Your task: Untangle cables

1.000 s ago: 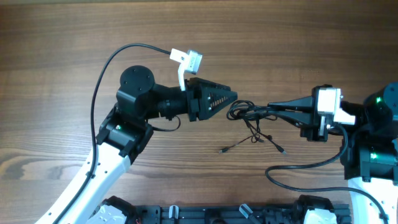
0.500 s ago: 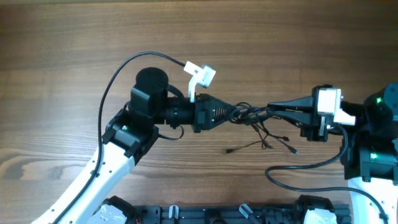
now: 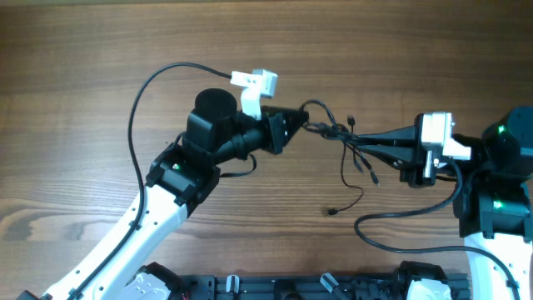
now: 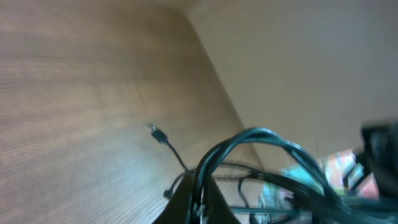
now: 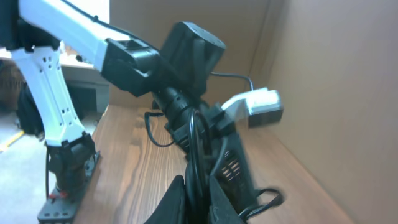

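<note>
Thin black cables held bunched over middle of table, between left claw and right claw. Each claw clenched on one end of bunch. Loose strands hung toward near side, small plug at one tip.

Left arm: white shell links, black joint housings. Round black motor cap just left of white wrist camera. Thick black cable arcing further left of camera. Green LED below-left of camera. Left gripper just right of camera: black, tapered. Right arm, far right of camera: matching black and white, green lights.
</note>
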